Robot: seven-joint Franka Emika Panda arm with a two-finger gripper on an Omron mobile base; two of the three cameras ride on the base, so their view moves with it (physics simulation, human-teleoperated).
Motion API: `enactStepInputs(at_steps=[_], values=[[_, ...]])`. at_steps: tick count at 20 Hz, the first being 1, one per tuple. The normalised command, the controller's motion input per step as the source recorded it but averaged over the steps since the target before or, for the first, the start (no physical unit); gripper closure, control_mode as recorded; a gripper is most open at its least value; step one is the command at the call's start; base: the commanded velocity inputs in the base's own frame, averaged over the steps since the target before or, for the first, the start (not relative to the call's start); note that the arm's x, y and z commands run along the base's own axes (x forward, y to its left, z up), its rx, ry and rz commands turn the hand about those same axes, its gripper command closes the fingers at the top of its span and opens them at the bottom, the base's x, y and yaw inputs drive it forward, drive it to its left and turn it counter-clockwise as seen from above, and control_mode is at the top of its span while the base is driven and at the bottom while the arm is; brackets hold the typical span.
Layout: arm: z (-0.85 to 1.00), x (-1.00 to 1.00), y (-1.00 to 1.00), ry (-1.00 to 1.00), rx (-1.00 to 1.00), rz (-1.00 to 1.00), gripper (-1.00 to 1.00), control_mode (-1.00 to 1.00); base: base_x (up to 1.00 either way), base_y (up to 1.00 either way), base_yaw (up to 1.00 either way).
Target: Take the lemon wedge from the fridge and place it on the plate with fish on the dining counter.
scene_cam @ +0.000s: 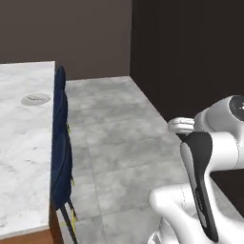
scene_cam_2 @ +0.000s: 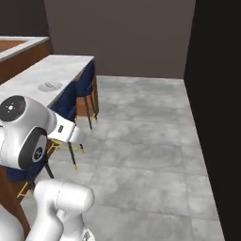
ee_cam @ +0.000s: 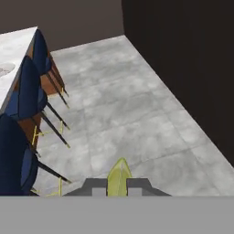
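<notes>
Grey tiled floor spreads below, with the marble table and its navy stools along one side. Pinched between the narrow-set fingers, the lemon wedge stands lengthwise along them, tip pointing outward over the floor. Near the table's stool-side edge lies the plate with fish.

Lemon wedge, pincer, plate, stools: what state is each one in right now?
Lemon wedge: held between the pincer's tips, point up, above the floor.
Pincer: shut on the lemon wedge.
Plate: flat on the marble counter, not yet reached; what lies on it is too small to tell.
Stools: upright, lined along the counter's side.
</notes>
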Motion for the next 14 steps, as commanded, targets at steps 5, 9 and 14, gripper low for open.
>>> enactStepInputs(at_steps=[5,9,14], values=[[0.0,0.0,0.0,0.0,0.0,0.0,1.0,1.0,1.0,-0.04,0.54],[0.0,0.0,0.0,0.0,0.0,0.0,1.0,1.0,1.0,-0.25,0.46],[0.0,0.0,0.0,0.0,0.0,0.0,1.0,1.0,1.0,-0.76,0.25]])
